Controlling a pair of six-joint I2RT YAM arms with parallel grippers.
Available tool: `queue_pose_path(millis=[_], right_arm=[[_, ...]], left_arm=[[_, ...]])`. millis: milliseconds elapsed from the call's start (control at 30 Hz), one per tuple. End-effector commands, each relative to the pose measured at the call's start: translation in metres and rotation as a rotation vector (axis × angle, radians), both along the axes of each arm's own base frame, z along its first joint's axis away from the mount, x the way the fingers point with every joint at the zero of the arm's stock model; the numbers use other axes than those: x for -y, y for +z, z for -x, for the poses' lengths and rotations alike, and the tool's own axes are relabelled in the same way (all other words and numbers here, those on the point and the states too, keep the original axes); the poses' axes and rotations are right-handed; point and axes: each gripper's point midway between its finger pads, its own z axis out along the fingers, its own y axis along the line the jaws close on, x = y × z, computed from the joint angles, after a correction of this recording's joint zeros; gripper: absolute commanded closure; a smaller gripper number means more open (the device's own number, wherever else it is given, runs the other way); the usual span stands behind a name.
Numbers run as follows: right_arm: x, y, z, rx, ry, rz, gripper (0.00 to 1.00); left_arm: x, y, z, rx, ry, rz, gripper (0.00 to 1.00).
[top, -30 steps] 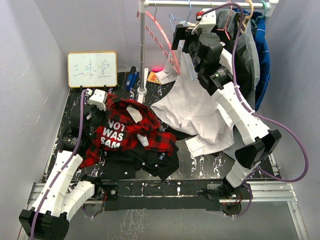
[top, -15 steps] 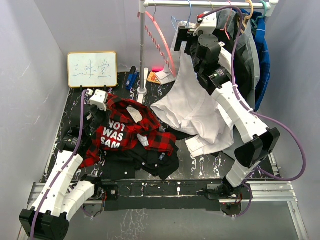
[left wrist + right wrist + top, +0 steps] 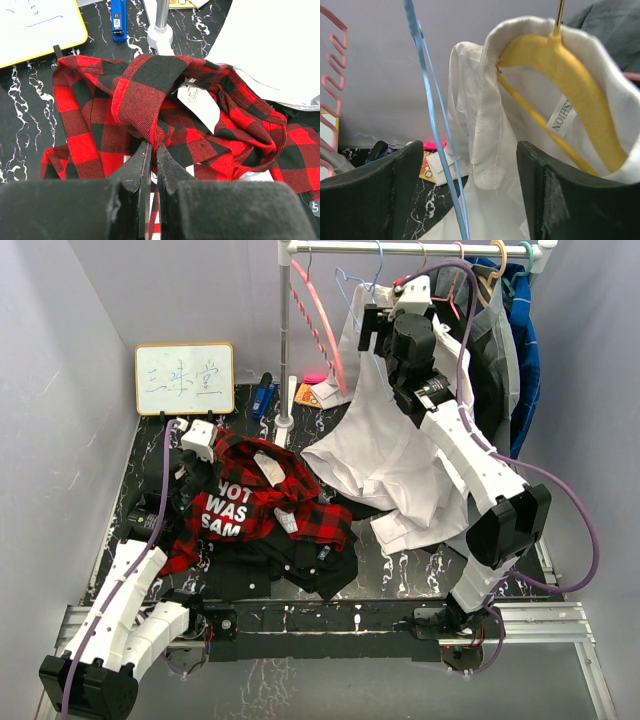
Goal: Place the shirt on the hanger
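Observation:
The red-and-black plaid shirt (image 3: 262,502) with white letters lies crumpled on the table at centre left. My left gripper (image 3: 197,440) is shut on a fold of the shirt (image 3: 145,105) well in from its left edge. The light-blue wire hanger (image 3: 362,300) hangs on the rail at the top. In the right wrist view the hanger (image 3: 435,125) runs down between the fingers of my right gripper (image 3: 470,195), which is open. My right gripper (image 3: 380,320) is raised at the rail, beside the white shirt's collar.
A white dress shirt (image 3: 390,455) hangs on a yellow hanger (image 3: 570,80) and drapes onto the table. A pink notched hanger (image 3: 318,320), dark garments (image 3: 495,330), the rack pole (image 3: 284,350), a whiteboard (image 3: 184,378), a blue stapler (image 3: 118,20) and a black shirt (image 3: 300,565) are here.
My right gripper has come down and moved toward the rail, closing in on the blue hanger. The left arm and plaid shirt have not moved.

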Motion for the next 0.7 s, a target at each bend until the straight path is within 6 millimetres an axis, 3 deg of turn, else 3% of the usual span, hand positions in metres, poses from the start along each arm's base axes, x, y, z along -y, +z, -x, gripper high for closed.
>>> queue_pose_path(millis=[0, 100, 233, 667], right_arm=[[-0.002, 0.006, -0.001, 0.056, 0.024, -0.027, 0.39], [-0.002, 0.009, 0.000, 0.074, 0.034, -0.032, 0.70], [-0.006, 0.012, 0.001, 0.081, 0.063, -0.024, 0.99], [-0.003, 0.077, 0.038, 0.204, 0.133, -0.068, 1.00]], left_arm=[[0.005, 0.002, 0.000, 0.013, -0.032, 0.008, 1.00], [0.006, 0.001, 0.001, 0.006, -0.043, 0.007, 1.00], [0.009, -0.002, 0.003, -0.001, -0.064, 0.015, 1.00], [0.013, -0.009, 0.004, -0.018, -0.085, 0.013, 1.00]])
